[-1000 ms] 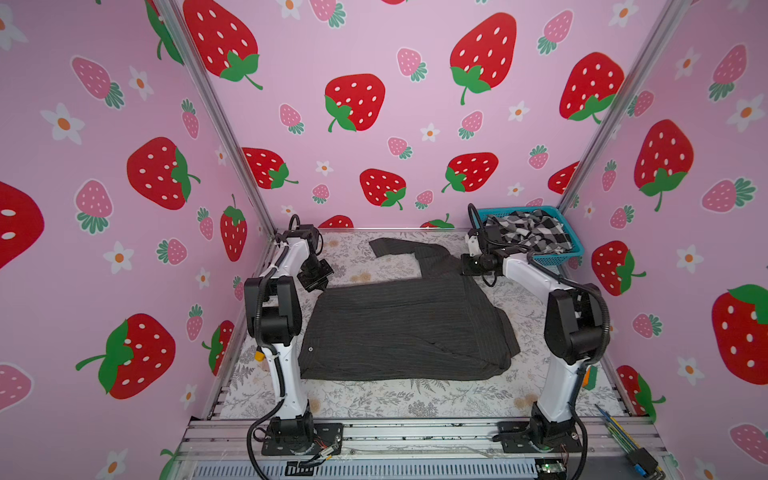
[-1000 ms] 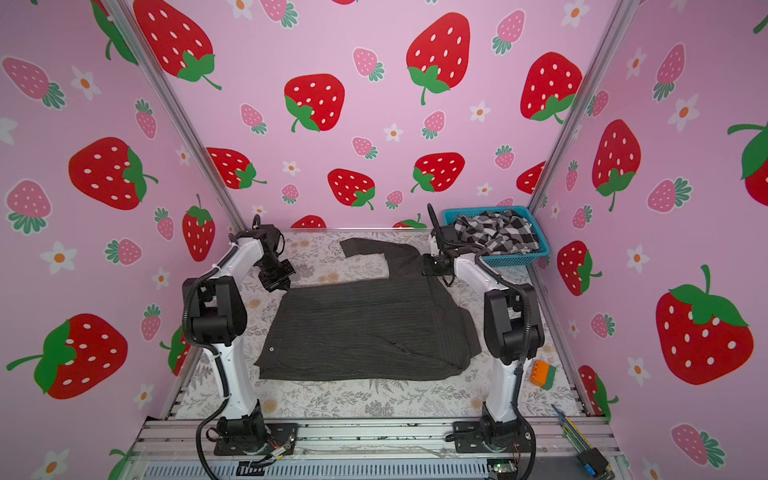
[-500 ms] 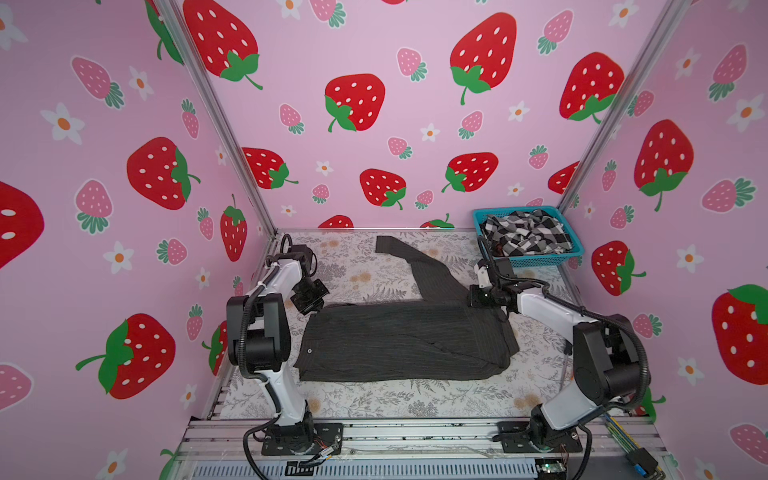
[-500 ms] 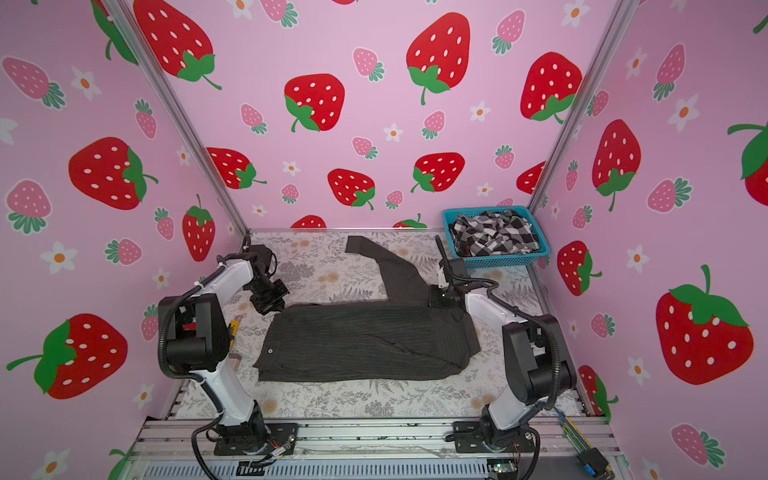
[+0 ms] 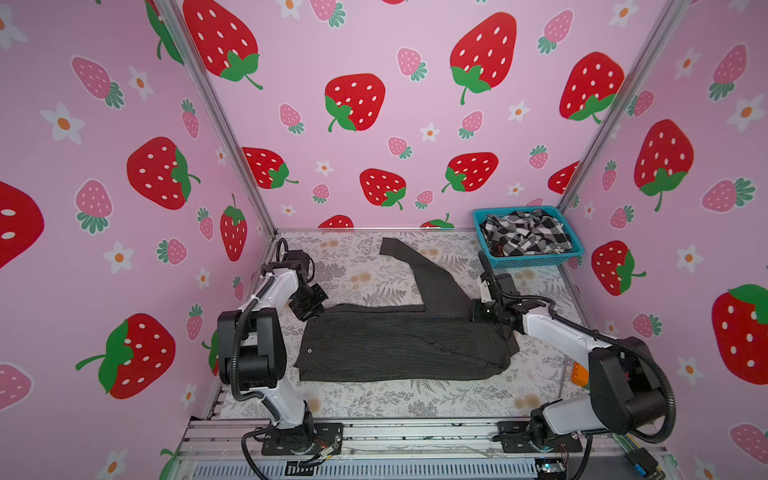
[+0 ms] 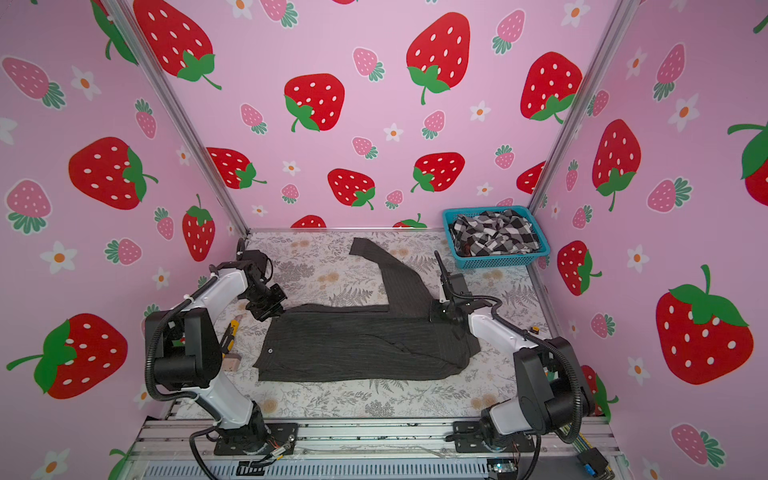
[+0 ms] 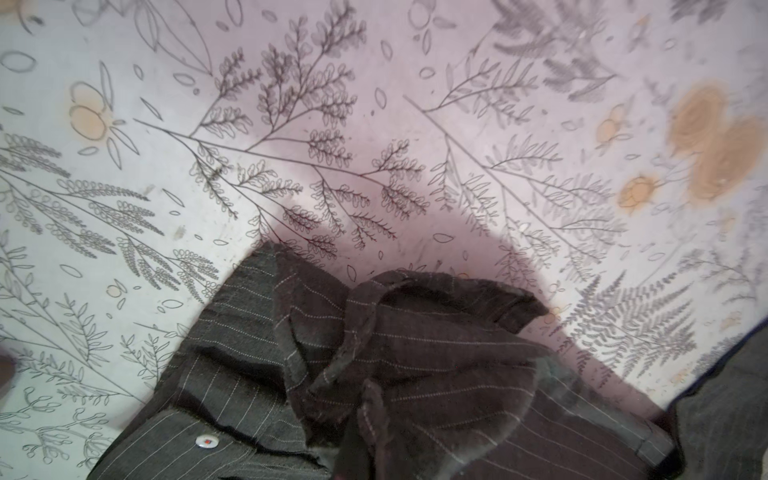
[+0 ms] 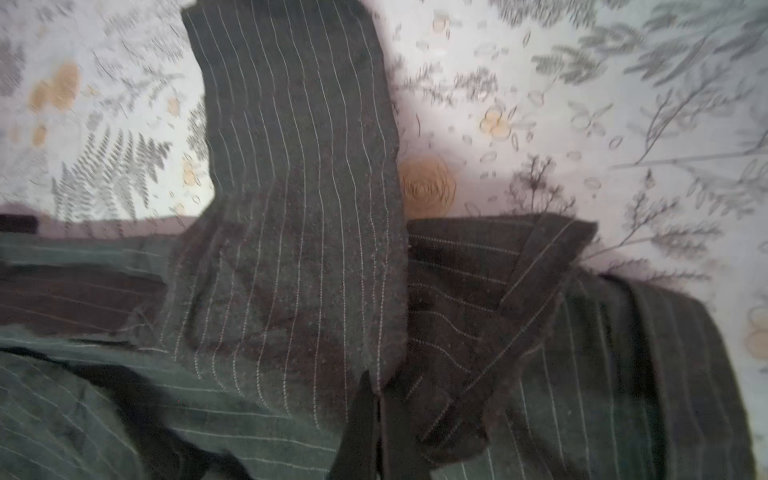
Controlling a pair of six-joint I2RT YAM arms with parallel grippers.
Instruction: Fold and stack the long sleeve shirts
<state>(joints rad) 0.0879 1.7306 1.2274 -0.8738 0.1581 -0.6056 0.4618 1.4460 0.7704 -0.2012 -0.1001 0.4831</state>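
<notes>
Looking down in both top views, a charcoal-grey pinstriped long-sleeved shirt (image 5: 399, 345) lies folded into a wide band on the floral-print bench (image 5: 353, 266), with one sleeve (image 5: 419, 270) stretching away toward the back. The left hand (image 5: 311, 311) sits at the band's far left corner and the right hand (image 5: 478, 316) at its far right corner, both low on the cloth. A blue plastic mesh basket (image 5: 536, 261) in the back right corner holds a crumpled black-and-white checked shirt (image 5: 525, 232). From the left wrist, bunched pinstriped cloth rises toward the lens near a small pale button (image 7: 206, 440), the hand pressed together on it. From the right wrist, dark fingers (image 8: 357, 436) pinch a fold of the same shirt beside the sleeve.
</notes>
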